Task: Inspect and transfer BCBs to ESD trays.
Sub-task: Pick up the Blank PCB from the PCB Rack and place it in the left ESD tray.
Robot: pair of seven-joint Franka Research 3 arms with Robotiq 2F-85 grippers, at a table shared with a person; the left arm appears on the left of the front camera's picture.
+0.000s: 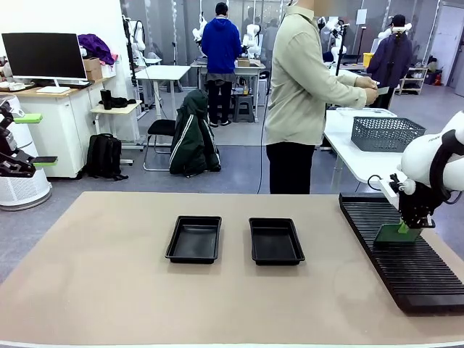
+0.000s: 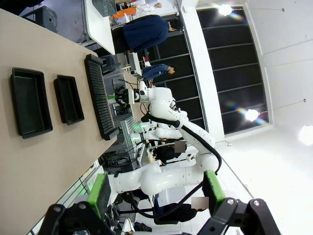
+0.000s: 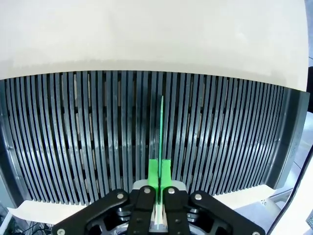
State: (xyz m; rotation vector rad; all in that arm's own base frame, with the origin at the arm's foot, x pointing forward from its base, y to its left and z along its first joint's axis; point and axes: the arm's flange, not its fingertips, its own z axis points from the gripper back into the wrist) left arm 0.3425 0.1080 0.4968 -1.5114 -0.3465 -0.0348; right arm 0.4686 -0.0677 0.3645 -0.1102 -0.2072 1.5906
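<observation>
Board: the thin flat green circuit board (image 3: 162, 127) is standing on edge in a slot of the long ribbed black plastic rack (image 1: 417, 279), at the table's right side.
Right fingers: the right gripper (image 3: 159, 169) is pinching the board's upper edge, its green pads clenched on both faces.
Left fingers: the left gripper (image 2: 156, 193) is hanging released, pads wide apart, holding nothing.
Handling: the board is looking light and stiff, but thin and probably fragile if bent. Gripping the bare edge and drawing straight out along the slot is seeming safest.
Destination: the shallow black rectangular left tray (image 1: 194, 259) and the matching right tray (image 1: 278, 262) are lying empty mid-table, well apart from the rack.
In the way: the rack's ribs are flanking the board closely, so tilting it is risking a jam. A person (image 1: 301, 94) is standing at the far side near a grey mesh basket (image 1: 386, 134).
</observation>
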